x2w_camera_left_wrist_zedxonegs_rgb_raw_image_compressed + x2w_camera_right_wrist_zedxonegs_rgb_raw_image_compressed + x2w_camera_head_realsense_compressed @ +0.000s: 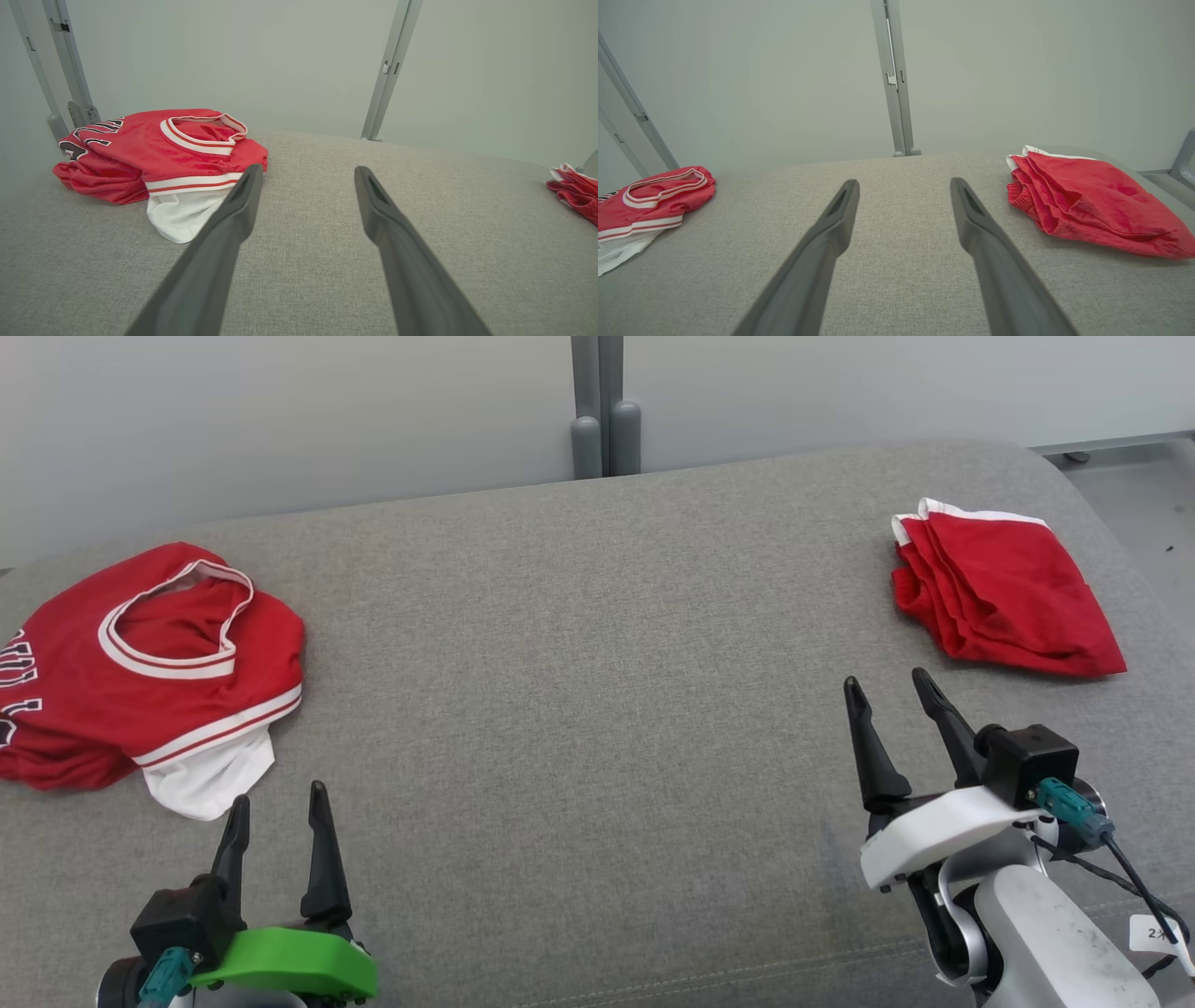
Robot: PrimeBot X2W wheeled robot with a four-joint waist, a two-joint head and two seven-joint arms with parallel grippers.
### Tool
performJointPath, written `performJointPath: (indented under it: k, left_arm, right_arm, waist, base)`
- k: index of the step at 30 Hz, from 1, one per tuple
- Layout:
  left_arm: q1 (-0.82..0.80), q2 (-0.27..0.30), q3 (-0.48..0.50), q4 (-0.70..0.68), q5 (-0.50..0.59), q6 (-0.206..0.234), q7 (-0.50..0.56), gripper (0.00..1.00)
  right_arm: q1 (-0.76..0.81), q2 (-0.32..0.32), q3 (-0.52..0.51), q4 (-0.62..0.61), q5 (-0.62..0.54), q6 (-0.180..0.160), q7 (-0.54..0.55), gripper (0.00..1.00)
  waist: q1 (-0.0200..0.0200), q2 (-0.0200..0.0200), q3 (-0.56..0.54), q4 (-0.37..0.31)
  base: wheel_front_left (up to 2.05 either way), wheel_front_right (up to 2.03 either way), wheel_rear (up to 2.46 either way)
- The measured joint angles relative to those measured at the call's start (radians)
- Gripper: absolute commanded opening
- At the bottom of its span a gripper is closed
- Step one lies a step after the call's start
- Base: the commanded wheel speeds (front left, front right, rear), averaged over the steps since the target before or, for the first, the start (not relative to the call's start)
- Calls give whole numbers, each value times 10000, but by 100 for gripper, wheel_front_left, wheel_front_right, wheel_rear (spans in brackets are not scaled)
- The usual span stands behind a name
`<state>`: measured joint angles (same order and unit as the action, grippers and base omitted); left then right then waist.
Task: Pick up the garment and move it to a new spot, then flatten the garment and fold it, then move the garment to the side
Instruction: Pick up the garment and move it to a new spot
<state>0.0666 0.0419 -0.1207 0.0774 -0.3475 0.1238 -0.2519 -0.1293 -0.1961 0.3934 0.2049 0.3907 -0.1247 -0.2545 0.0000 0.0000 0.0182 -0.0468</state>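
Grey woven upholstery forms the carrying surface, a broad padded cushion (579, 709) with a rounded far right corner; it is backed by pale wall panels (280, 411) that are joined by a grey metal post (605, 406) behind the middle of the far edge.

Item 1: red jersey (84, 681). It is lodged at the cushion's left edge, crumpled, not flattened. A neck opening trimmed in white and red is turned upward, black-and-white lettering is partly seen at the left, and a white flap is spread from the heap's near side.

Item 2: folded red garment (1004, 593). It is placed near the cushion's far right corner, laid in stacked layers with a white band shown at its far end. It is kept well apart from the jersey, with bare cushion between.

Item 3: left gripper (280, 793), with a green housing (289, 961). It is positioned at the near edge, left of centre, just beside the jersey's white flap; the flap is not touched. The jaws are spread apart and nothing is held between the fingers (243, 205).

Item 4: right gripper (885, 679), with a white housing (934, 835) and a black camera module (1027, 761). It is positioned toward the near right, close to the folded red garment but apart from it. The jaws are likewise parted and nothing is held.
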Motion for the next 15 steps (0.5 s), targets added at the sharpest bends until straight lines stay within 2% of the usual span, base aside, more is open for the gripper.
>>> performJointPath:
  k: [12,15]
  left_arm:
    - [-32,-2,84,-77,2,0,0,100]
    - [-31,2,337,-140,2,0,0,100]
  right_arm:
    - [68,-31,-123,-215,-238,13,0,100]
    - [69,-17,50,-211,-301,132,0,100]
  waist:
    - [0,0,113,950]
    - [0,0,123,1313]
  base:
    - [0,0,0]
    - [0,0,0]
